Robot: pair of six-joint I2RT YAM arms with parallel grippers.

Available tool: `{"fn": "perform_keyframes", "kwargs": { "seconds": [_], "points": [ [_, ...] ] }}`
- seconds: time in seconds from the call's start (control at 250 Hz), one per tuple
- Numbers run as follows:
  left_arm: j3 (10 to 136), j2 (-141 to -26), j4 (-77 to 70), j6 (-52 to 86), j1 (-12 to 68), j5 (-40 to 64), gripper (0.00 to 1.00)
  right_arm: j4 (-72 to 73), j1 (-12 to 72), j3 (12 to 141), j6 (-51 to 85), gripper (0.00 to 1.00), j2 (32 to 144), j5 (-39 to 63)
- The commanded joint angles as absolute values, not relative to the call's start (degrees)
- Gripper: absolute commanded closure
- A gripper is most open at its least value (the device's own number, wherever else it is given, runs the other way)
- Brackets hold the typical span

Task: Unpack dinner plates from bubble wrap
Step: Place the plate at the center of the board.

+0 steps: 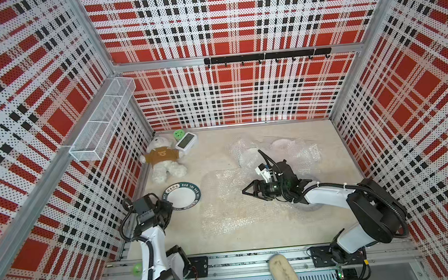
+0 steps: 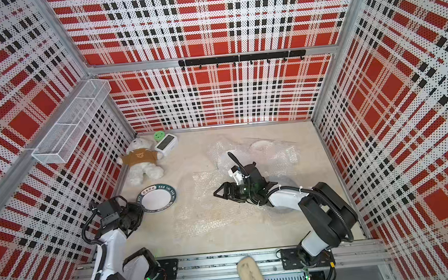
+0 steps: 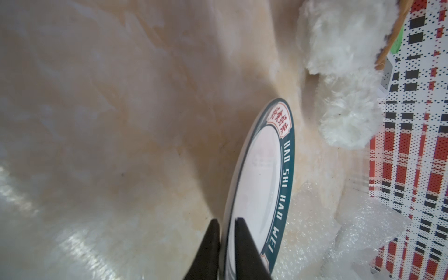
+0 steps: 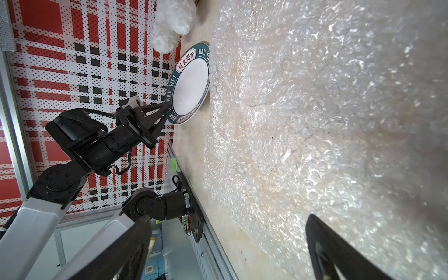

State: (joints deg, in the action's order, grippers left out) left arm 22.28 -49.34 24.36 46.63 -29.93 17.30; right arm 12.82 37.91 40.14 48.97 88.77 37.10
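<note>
Dinner plate (image 1: pixel 181 195), white with a dark teal rim band lettered HAO SHI HAO WEI, unwrapped and tilted up from the pale table (image 1: pixel 170 240) near the left wall, just beside the feet of a white teddy bear (image 1: pixel 164 161). Left gripper (image 3: pixel 226 220) at the plate's near rim, one black finger (image 3: pixel 208 249) on each side of the edge, only narrowly apart; pinching it and holding it tilted. Bubble wrap (image 1: pixel 228 211) spread flat across mid-table, just beside the plate, with a second, crumpled heap (image 1: pixel 286 152) toward the back. Right gripper (image 4: pixel 225 220) hovering over the flat sheet, jaws wide apart, holding nothing. Small white clock (image 1: pixel 186 143) in the back-left corner, just right of the bear's head. Plate and wrap visible in both top views.
</note>
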Motion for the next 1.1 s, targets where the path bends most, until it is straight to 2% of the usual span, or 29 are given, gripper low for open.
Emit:
{"fn": "perform_keyframes", "kwargs": {
  "seconds": [0.0, 0.516, 0.76, 1.0, 1.096],
  "points": [
    [21.3, -49.5, 21.6, 47.4, -30.6, 17.1, 0.78, 12.9, 38.1, 41.9, 47.6, 0.00, 87.7, 36.4],
    [18.9, -50.7, 19.2, 48.2, -31.3, 15.6, 0.65, 12.7, 38.1, 41.8, 47.5, 0.00, 88.1, 36.5],
    [18.6, -50.8, 19.3, 50.9, -32.1, 15.8, 0.44, 11.8, 38.1, 42.9, 46.8, 0.00, 88.5, 36.3],
    [23.5, -40.8, 29.8, 49.7, -30.0, 21.3, 0.22, 6.0, 36.8, 47.9, 43.0, 0.00, 88.5, 36.2],
    [25.4, -39.2, 33.2, 48.2, -26.8, 24.2, 0.20, 3.6, 35.8, 51.0, 41.3, 0.00, 89.0, 36.3]
  ]
}}
